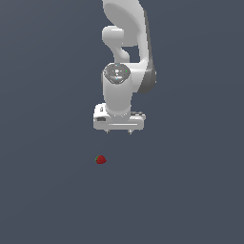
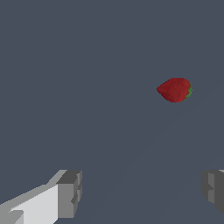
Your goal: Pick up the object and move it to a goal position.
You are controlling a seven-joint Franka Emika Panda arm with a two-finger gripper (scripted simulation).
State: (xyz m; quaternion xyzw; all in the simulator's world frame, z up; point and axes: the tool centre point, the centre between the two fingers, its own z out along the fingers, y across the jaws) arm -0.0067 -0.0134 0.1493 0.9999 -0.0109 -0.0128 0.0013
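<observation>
A flat, uniform slate-grey surface (image 1: 190, 200) fills the whole background, evenly lit.

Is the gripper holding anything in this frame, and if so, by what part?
Nothing is held. The gripper is open with empty space between its fingers, and the strawberry lies apart from it on the surface, untouched.

Matt red strawberry (image 1: 100, 159), glossy white hand (image 1: 118, 131)

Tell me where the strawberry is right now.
In the exterior view the strawberry lies alone on the dark floor, below the open pincer and slightly toward that view's left, untouched.
</observation>
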